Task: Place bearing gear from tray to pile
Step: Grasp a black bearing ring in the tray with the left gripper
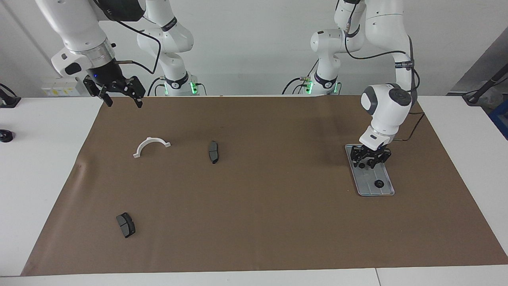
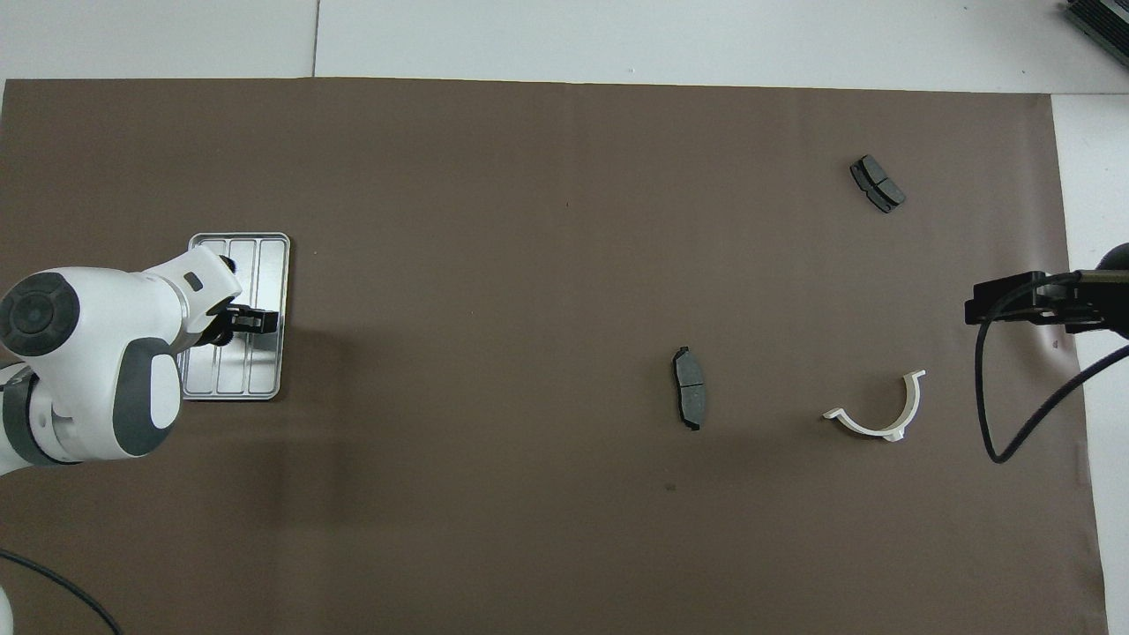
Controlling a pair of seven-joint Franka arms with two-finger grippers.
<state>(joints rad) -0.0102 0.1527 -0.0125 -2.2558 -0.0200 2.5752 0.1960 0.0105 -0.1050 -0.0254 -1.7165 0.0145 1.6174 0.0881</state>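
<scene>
Facing view: the left gripper (image 1: 370, 160) is held low over the tray (image 1: 384, 190), fingers apart around a small black gear that is not yet pinched, so it can be picked up. Another gear (image 1: 379, 183) is seen farther down the tray. Nothing is in the way toward the white bracket (image 1: 151, 145) and brake pads (image 1: 213, 151), and the right gripper (image 1: 117, 90) is kept waiting, opened wide.

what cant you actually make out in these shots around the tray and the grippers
- Facing view: the left gripper, low over the tray, covers two of the gears; whether its jaws touch one cannot be told. One bearing gear shows clear.
- Overhead view: the left arm's wrist hides those gears and part of the tray.
- Overhead view: the right gripper is cut off by the edge.
</scene>
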